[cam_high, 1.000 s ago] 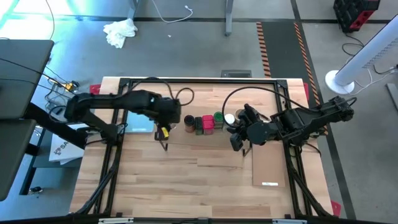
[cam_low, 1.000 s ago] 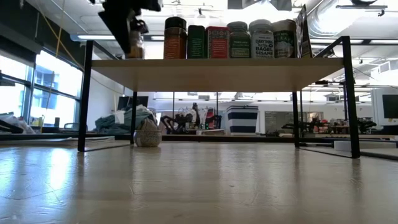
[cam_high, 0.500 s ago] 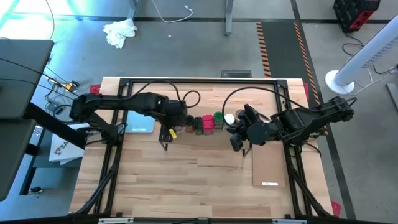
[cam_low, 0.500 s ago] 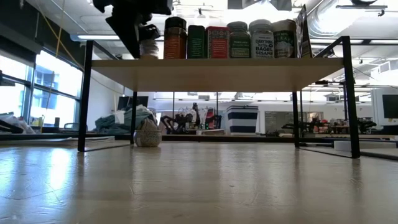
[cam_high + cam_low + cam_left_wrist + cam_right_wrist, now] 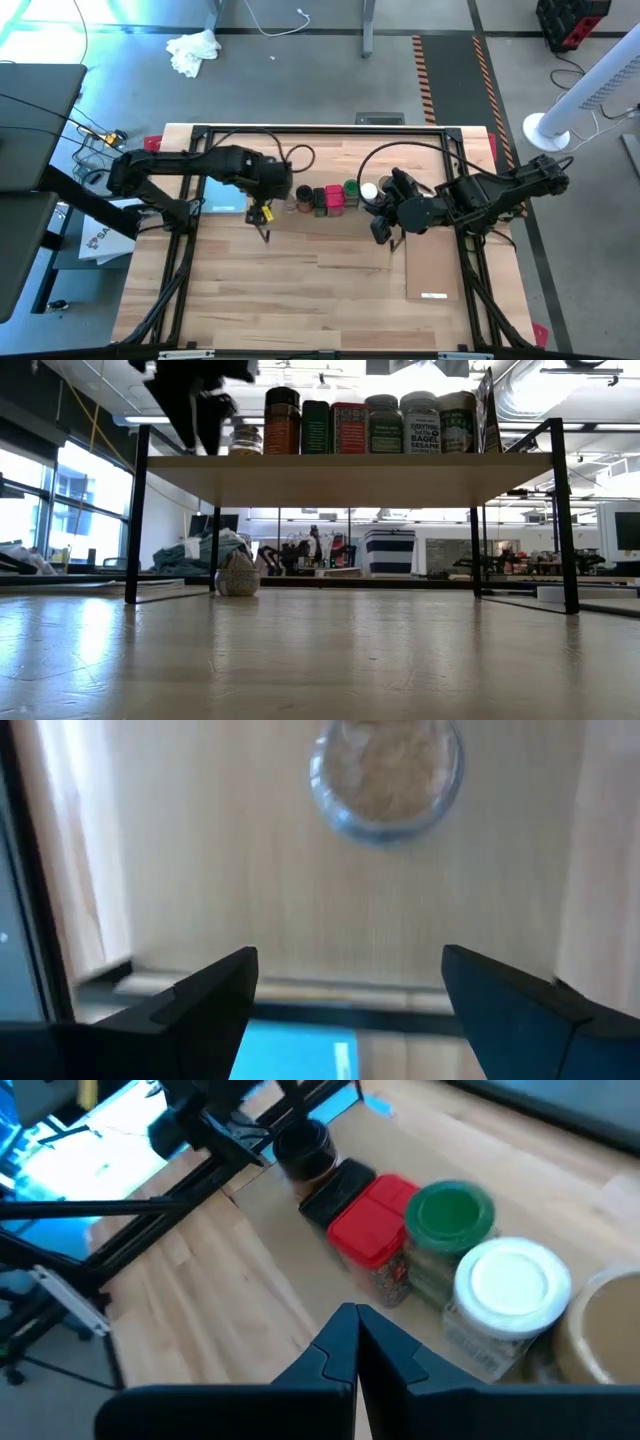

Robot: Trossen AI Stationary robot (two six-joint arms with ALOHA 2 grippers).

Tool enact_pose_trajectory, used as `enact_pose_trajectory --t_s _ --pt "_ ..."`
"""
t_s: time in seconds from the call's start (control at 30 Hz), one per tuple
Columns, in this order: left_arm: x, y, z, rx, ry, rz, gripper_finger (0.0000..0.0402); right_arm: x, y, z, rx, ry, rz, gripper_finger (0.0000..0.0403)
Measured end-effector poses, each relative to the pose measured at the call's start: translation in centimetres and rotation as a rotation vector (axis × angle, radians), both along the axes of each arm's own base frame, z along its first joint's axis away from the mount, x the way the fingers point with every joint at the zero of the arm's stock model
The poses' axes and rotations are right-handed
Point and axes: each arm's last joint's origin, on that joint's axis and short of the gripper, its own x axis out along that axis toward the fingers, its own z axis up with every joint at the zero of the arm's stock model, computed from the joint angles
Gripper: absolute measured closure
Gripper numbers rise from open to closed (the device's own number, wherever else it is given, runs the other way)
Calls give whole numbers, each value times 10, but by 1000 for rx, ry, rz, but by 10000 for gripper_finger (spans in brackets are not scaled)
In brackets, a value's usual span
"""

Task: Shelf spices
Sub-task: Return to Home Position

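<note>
Spices pack the shelf top, upper middle of the low view; underneath, the desk is open but for a small round object near the left legs.

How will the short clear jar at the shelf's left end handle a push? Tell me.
The clear jar looks squat, so it probably slides rather than tips. Its round glossy wall may slip in a grip. On its side it would likely roll.

We see a grey floor bearing a crumpled white cloth and striped hazard tape. Across the room, large windows shine bright, and ducts run overhead.
</note>
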Motion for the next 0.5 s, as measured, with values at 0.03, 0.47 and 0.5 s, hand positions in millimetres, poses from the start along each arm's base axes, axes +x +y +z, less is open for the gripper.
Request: enact_pose_trajectory --t_s 0.03,0.47,0.5 --pt "-6 0 6 -6 -22 25 87 0 0 1 -21 -1 0 403" --pt "-102 -10 110 -81 -835 397 113 -34 -20 86 -375 -102 -30 403" --pt "-108 -11 115 -71 -887 407 126 -38 -21 91 -354 -116 -41 403"
